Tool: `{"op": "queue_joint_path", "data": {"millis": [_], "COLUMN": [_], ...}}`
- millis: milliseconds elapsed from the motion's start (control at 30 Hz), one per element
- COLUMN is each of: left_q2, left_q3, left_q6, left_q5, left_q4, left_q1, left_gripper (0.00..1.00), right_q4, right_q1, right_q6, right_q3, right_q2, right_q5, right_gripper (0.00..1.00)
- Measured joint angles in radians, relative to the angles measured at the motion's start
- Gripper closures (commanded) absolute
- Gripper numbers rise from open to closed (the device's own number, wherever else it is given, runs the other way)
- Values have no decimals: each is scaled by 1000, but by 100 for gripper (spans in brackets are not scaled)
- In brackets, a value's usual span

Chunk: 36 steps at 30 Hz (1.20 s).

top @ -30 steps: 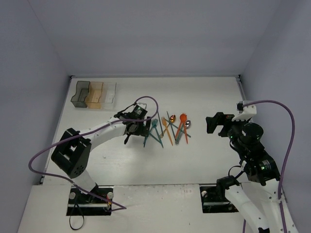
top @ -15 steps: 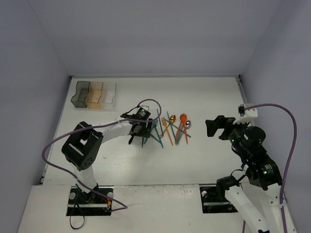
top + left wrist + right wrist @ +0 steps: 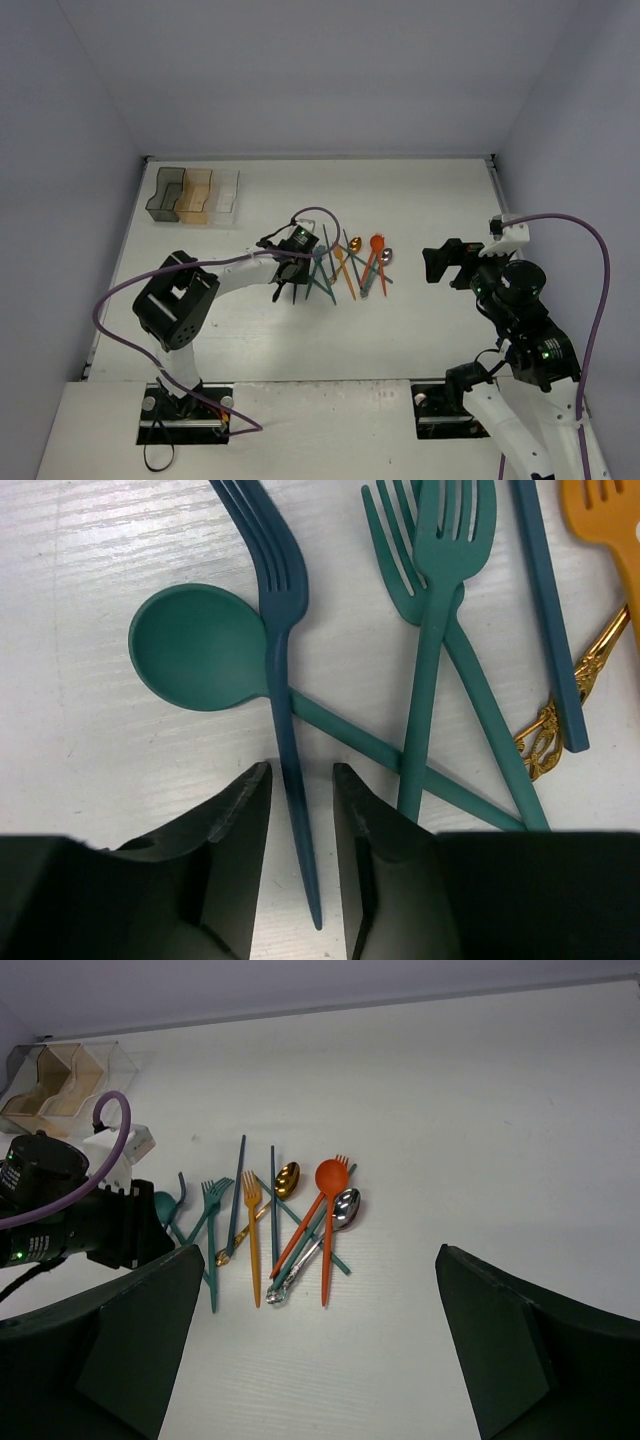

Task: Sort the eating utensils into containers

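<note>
The eating utensils (image 3: 350, 265) lie in a loose pile at mid-table. In the left wrist view a dark blue fork (image 3: 280, 610) lies across a teal spoon (image 3: 195, 648), beside two teal forks (image 3: 440, 540). My left gripper (image 3: 300, 775) is down at the pile's left edge (image 3: 287, 283). Its jaws stand close on either side of the blue fork's handle, with a thin gap on each side. My right gripper (image 3: 318, 1252) hangs wide open and empty to the right of the pile (image 3: 440, 258). The containers (image 3: 194, 195), dark grey, amber and clear, sit at the back left.
Further right in the pile lie a yellow-orange fork (image 3: 252, 1220), a gold spoon (image 3: 287, 1178), an orange spoon (image 3: 330, 1175), a silver spoon (image 3: 345, 1207) and dark blue sticks (image 3: 550, 610). The left arm's purple cable (image 3: 310, 215) loops above the pile.
My left gripper has slid right onto the pile's left edge and its jaws have narrowed from wide apart to close around the blue fork's handle. The right gripper has barely shifted.
</note>
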Motion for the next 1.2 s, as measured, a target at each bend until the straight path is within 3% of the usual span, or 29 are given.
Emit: {"op": "queue_joint_path", "data": {"millis": [167,400,600,733,933,1200], "left_q2": [-17,-78,-218,-299,-332,-128], "left_q3": [-23,-38,-15,41,202,512], "left_q6": [-24,-31,0,75,316,614], "left_q5": [-15,-52,-75,-76,-151,-278], "left_q4": [7,-107,-234,-294,-353,-372], "left_q1": [0,1,53,193,448,662], "left_gripper": [99,100,100,100,100,100], "right_q4": [-2,-4,-7,-7,-9,-10], "right_q1": [0,0,0,0,0,0], "right_q6": [-1,-4,-22,-31,-47,-65], "right_q3": [0,3,25,46,70,75], "right_q2": [0,4,20,32,45,65], "right_q5": [0,0,0,0,0,0], "right_gripper": [0,0,0,0,0,0]}}
